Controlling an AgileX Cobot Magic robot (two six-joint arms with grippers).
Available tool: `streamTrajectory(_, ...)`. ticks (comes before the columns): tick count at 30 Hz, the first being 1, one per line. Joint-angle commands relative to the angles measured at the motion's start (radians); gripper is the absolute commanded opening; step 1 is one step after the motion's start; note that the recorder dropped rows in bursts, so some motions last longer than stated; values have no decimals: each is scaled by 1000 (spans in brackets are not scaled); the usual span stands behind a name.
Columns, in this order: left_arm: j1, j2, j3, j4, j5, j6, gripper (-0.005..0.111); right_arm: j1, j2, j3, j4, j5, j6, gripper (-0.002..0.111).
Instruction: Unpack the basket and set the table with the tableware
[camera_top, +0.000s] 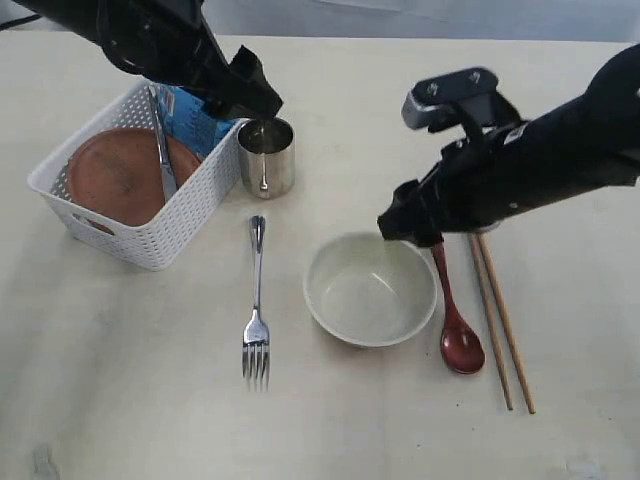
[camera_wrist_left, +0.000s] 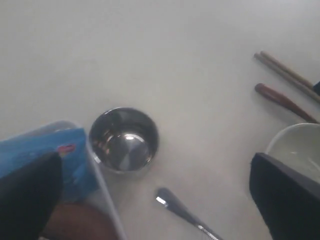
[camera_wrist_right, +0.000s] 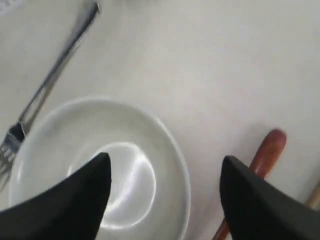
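The white basket stands at the left of the table and holds the reddish-brown plate, the knife and a blue packet. Beside it stands the steel cup. The fork, cream bowl, red spoon and chopsticks lie on the table. My left gripper hangs open and empty above the cup and the basket's corner. My right gripper is open, above the bowl's rim and holding nothing.
The fork's handle points toward the cup. The spoon lies just outside the bowl, below one right finger. The right arm crosses above the chopsticks' far ends.
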Motion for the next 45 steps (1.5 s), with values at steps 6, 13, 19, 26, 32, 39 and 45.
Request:
streamTrajectory(6, 1, -49, -4, 819, 20, -930, 89, -3, -213, -128, -34, -117, -11, 60)
streamTrajectory(13, 1, 39, -4, 937, -28, -1137, 89, -7, -231, -133, -50, -184, -8, 60)
streamTrajectory(19, 1, 122, -27, 950, -33, -1159, 89, -7, -222, -128, -60, -182, -6, 60)
streamTrajectory(26, 1, 173, -27, 953, -48, -1179, 89, -7, -222, -128, -60, -182, -6, 60)
streamTrajectory(32, 1, 209, -27, 961, -74, -1181, 89, -7, -222, -128, -60, -182, -6, 60)
streamTrajectory(39, 1, 233, -27, 965, -97, -1188, 89, -7, -222, -128, -60, -182, -6, 60)
streamTrajectory(45, 1, 262, -27, 969, -119, -1188, 89, -7, -222, -128, -60, -180, -6, 60)
